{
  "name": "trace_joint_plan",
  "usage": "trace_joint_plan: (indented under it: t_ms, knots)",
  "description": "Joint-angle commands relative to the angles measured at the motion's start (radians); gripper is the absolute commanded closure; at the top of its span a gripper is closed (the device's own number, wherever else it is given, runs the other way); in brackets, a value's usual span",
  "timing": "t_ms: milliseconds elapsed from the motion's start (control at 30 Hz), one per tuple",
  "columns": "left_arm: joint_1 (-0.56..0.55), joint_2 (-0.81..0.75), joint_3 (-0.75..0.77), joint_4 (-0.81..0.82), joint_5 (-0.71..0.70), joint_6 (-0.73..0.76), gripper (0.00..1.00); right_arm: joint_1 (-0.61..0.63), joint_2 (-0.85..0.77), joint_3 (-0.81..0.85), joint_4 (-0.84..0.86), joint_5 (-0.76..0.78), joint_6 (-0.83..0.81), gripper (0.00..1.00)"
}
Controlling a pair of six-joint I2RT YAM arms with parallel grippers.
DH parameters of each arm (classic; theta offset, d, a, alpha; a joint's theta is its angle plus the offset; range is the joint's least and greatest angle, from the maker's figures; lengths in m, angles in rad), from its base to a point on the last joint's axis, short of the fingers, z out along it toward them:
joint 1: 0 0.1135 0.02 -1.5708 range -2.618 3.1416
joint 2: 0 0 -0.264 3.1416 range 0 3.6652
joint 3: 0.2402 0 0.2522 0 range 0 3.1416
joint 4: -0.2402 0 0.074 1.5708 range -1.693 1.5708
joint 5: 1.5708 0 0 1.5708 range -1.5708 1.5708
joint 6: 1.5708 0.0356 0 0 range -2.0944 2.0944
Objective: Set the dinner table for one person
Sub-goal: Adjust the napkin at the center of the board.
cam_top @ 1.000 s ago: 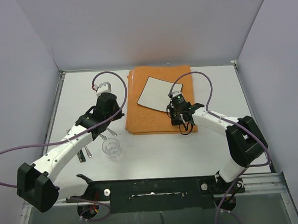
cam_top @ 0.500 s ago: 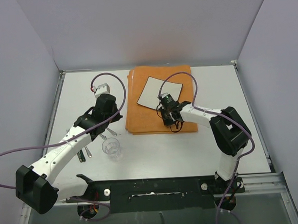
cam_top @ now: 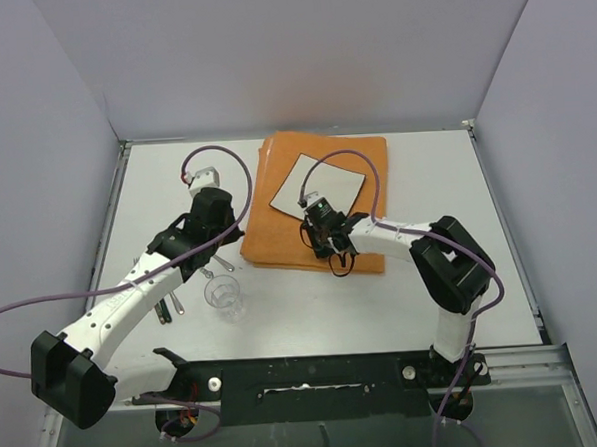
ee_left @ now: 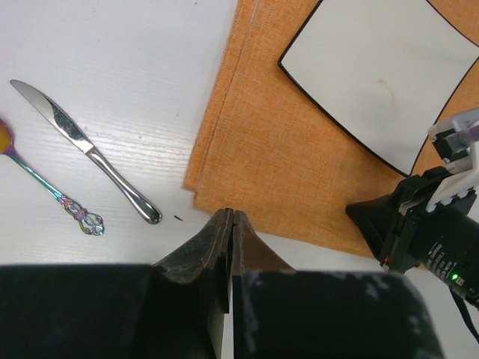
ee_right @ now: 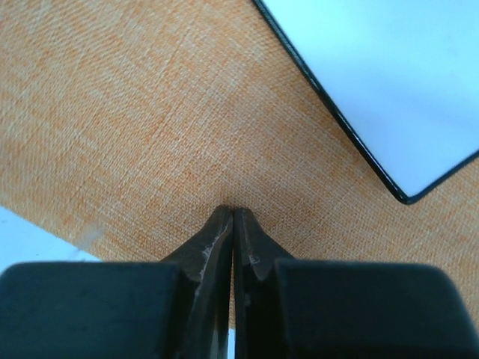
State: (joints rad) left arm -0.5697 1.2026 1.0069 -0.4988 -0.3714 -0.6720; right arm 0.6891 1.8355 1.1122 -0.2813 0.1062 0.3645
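The white dinner table [cam_top: 433,297] carries an orange cloth mat [cam_top: 279,230] with a square white plate [cam_top: 317,185] on it. My right gripper [cam_top: 321,234] is shut. Its tips [ee_right: 234,212] press on the mat [ee_right: 150,112] just near of the plate's corner [ee_right: 404,75]. My left gripper [cam_top: 222,237] is shut and empty. Its tips [ee_left: 232,215] hover just short of the mat's near left corner [ee_left: 224,179]. The plate [ee_left: 374,82] and the right gripper's body [ee_left: 426,224] show in the left wrist view.
A clear glass [cam_top: 223,296] stands near of the left gripper. A knife [ee_left: 86,146] and a rainbow-handled spoon [ee_left: 52,194] lie on the table left of the mat. More cutlery [cam_top: 168,305] lies under the left arm. Grey walls close off three sides.
My right gripper has slid left across the mat. The mat and plate have shifted left with it and turned slightly askew. The left arm has barely moved.
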Motion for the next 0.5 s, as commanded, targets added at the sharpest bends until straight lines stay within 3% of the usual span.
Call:
trace_joint_plan:
  t_ms: [0,233,467]
  knots:
    - [0.003,-0.054,0.055,0.001,-0.027,0.01,1.0,0.116,0.032,-0.035,-0.047,-0.088,0.068,1.0]
    - [0.004,-0.077,0.056,-0.017,-0.042,0.009,1.0,0.255,0.077,0.053,-0.086,-0.071,0.143,1.0]
    - [0.003,-0.083,0.043,-0.013,-0.04,0.003,1.0,0.264,-0.003,0.003,-0.144,0.007,0.169,1.0]
